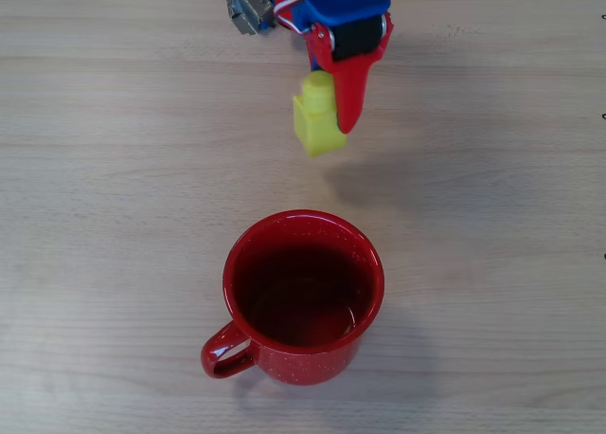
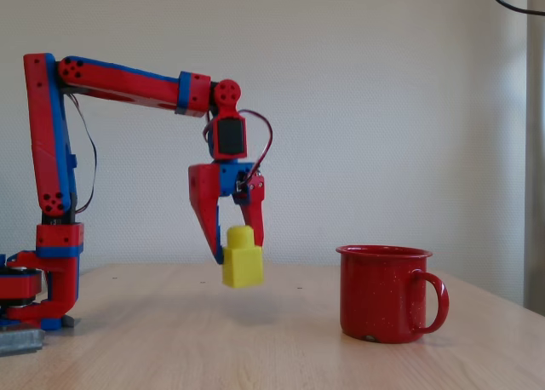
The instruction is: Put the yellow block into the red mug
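The yellow block point(image 1: 318, 118) point(image 2: 242, 259) hangs in the air above the table, stud up, held between the red fingers of my gripper point(image 1: 331, 107) point(image 2: 236, 247), which is shut on it. The red mug point(image 1: 303, 297) point(image 2: 382, 293) stands upright on the wooden table, its inside dark and holding nothing, its handle point(image 1: 224, 351) toward the lower left in the overhead view. In the fixed view the block is well left of the mug, with its underside well below the height of the mug's rim. In the overhead view a stretch of bare table lies between block and mug.
The red-and-blue arm reaches from its base point(image 2: 38, 292) at the left of the fixed view. The wooden table point(image 1: 114, 216) spreads around the mug. A white wall stands behind.
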You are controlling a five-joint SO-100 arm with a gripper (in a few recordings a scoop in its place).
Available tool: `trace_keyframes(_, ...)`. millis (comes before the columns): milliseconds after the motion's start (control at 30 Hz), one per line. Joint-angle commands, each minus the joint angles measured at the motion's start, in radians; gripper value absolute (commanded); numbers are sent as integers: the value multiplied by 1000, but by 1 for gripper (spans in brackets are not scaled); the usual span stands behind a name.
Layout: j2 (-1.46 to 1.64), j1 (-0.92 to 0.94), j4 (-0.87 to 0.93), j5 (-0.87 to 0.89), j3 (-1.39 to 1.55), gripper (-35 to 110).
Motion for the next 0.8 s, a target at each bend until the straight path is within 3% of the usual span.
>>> trace_keyframes(0, 61, 31, 77, 64, -115, 0)
trace_keyframes(467, 272, 175, 295, 230, -311, 0)
trace_keyframes(767, 170, 187, 364, 284, -604, 0)
